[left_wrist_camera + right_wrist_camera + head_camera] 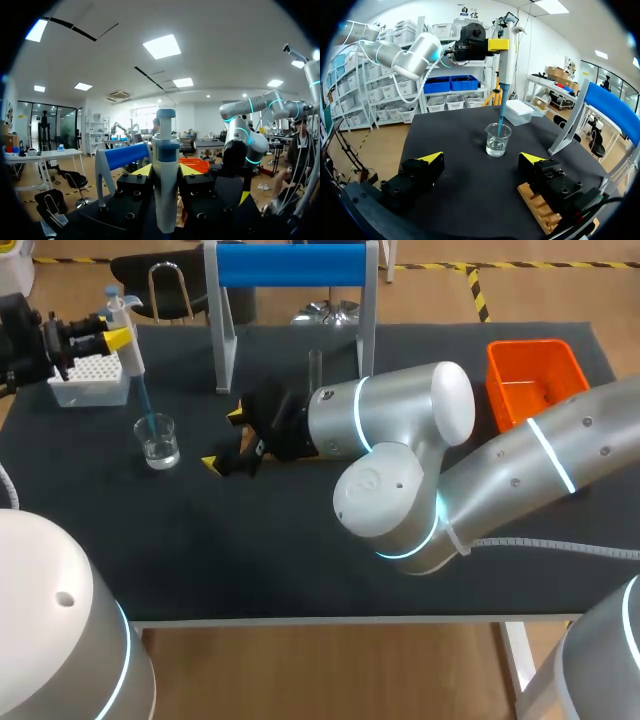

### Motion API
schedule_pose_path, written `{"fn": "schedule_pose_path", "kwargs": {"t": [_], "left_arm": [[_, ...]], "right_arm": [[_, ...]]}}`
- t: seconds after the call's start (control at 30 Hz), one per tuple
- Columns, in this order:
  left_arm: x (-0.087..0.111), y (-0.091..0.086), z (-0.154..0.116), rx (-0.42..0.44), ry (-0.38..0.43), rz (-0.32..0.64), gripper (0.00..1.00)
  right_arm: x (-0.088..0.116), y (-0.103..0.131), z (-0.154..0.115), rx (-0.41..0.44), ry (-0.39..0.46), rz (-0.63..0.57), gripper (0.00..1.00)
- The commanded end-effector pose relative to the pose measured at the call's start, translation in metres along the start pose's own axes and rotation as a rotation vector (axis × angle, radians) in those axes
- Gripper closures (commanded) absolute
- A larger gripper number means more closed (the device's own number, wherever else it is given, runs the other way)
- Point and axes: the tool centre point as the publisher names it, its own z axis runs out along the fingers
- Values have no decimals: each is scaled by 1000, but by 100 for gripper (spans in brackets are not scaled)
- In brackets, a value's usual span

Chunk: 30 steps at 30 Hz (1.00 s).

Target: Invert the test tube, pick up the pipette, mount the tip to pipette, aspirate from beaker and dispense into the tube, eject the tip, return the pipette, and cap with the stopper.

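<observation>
The step in hand, as I judge it, is to aspirate from the beaker. On the bench (300, 560) the right arm (520, 480) lies across the middle. Its jaws are open and hold nothing; they point toward the beaker (157, 440), well apart from it. The left arm (405, 55) comes in over the tip box (90, 380), and its jaws are closed on the pipette (125, 335), which hangs upright. The blue tip (500, 122) is mounted and reaches down inside the beaker, still above the clear liquid as far as I can see. The tube (315, 368) stands upright near the rack (290, 265), just behind the right arm's wrist.

The next move calls for a straight lowering of the pipette, so that the tip enters the liquid and can draw it up, and then a careful carry to the narrow mouth of the tube.
</observation>
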Motion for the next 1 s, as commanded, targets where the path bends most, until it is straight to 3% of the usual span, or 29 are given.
{"fn": "schedule_pose_path", "kwargs": {"t": [0.03, 1.0], "left_arm": [[-4, 5, -2, 8, 7, -4, 100], [-7, 23, -1, 7, 9, -41, 100]], "right_arm": [[1, -1, 1, -2, -4, 1, 0], [1, -1, 1, -2, -4, 1, 0]]}}
